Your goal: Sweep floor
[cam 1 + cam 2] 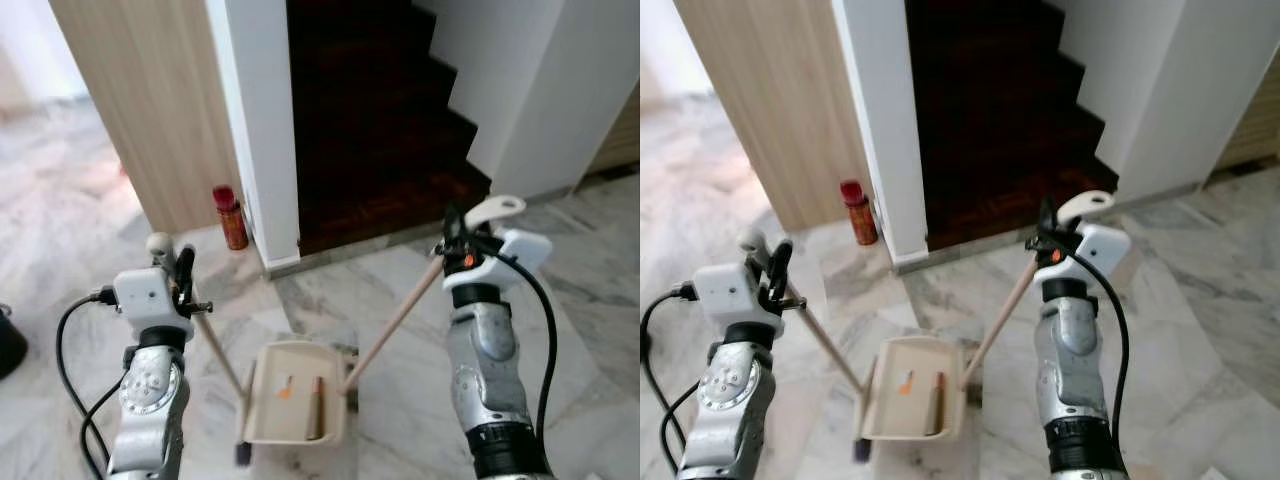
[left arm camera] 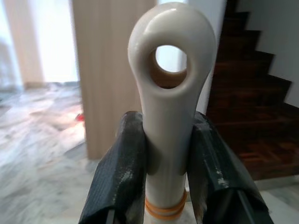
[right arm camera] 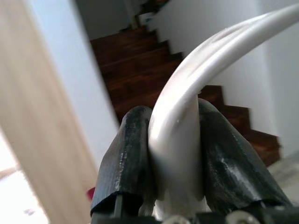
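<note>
Gripping the broom handle (image 2: 170,93), the left claw (image 1: 178,272) angles its brush beside the dustpan (image 1: 296,405) on the marble floor (image 1: 590,260), while the right claw (image 1: 460,240) clamps the dustpan handle (image 3: 187,135), steadying collected debris (image 1: 286,391).

The dustpan (image 1: 297,405) is cream, with a small orange scrap (image 1: 285,392) and a brown strip (image 1: 314,408) on it. Both handles are pale wood; the broom handle (image 2: 169,107) ends in a glossy ivory cap banded with orange. The floor (image 1: 590,280) is grey-white veined marble. The stairs (image 1: 380,130) are dark reddish-brown. A can (image 1: 230,217) is red and orange. The wall panel (image 1: 150,100) is light oak, the pillar (image 1: 262,120) white. Each pincer is black; the arms are silver.
</note>
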Robot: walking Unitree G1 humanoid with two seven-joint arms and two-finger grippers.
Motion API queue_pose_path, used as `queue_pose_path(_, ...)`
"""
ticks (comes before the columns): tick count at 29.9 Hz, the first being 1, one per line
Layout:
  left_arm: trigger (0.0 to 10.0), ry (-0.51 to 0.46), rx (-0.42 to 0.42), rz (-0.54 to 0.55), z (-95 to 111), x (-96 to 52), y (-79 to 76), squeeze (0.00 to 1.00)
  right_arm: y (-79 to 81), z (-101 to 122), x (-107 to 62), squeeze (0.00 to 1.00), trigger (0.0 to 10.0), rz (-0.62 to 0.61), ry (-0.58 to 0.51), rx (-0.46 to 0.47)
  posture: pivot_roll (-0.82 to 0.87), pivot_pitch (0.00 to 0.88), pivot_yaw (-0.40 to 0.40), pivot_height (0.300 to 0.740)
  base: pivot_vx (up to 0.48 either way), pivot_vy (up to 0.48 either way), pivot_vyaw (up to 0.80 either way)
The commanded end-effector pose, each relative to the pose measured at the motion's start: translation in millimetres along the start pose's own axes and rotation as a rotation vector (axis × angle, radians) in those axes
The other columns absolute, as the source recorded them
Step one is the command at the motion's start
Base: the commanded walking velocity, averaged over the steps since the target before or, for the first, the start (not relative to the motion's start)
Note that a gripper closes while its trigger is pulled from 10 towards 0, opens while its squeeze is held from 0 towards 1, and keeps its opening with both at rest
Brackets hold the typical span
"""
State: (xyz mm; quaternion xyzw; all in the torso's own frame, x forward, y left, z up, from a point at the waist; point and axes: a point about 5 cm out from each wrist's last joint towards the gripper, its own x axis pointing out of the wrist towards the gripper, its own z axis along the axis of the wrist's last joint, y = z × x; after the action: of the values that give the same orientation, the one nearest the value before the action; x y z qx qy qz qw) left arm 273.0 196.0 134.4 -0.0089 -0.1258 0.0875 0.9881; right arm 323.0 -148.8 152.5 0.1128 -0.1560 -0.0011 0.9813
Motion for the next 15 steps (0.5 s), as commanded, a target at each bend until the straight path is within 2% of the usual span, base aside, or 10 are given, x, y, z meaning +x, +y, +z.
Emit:
queue_pose_path(1,10.0,-0.052,0.013,0.012,11.2,4.2,2.7,0.0,8.8,10.4,6.3,0.0,10.0,0.018,-0.05,0.049,0.06,0.0,0.021,0.74,0.0,0.409,0.0)
queue_pose_path(15,10.0,-0.057,0.013,0.037,12.9,4.2,5.0,0.0,11.0,8.4,8.1,0.0,10.0,0.023,-0.036,0.061,0.07,0.0,0.015,0.74,0.0,0.413,0.0)
